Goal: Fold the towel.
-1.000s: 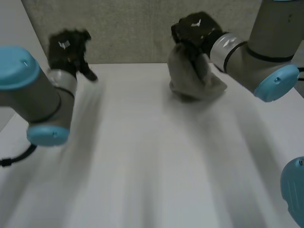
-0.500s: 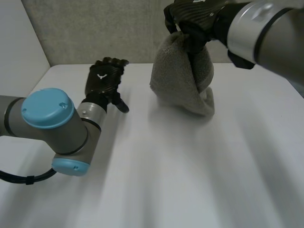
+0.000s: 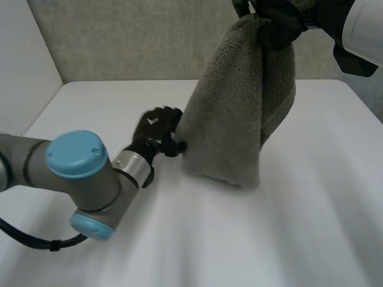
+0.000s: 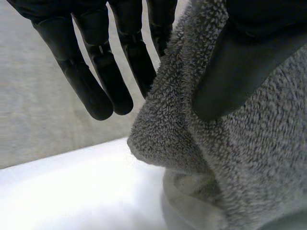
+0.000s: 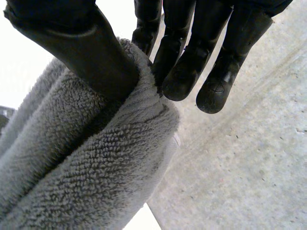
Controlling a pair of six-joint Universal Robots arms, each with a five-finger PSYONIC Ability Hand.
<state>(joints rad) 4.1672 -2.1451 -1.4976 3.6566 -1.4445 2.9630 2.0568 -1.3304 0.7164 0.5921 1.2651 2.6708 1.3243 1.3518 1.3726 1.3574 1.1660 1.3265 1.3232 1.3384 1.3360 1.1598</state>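
Head view: left hand (image 3: 155, 128), right hand (image 3: 281, 24) pinching towel (image 3: 233, 119)

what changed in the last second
The right hand raised the towel, which now hangs longer. The left hand swept in to its side edge and pinched it under the thumb. The right hand's grip on top stayed.

Robot lab: white table (image 3: 311, 203), grey panel backdrop (image 3: 131, 42), white side wall (image 3: 24, 60).
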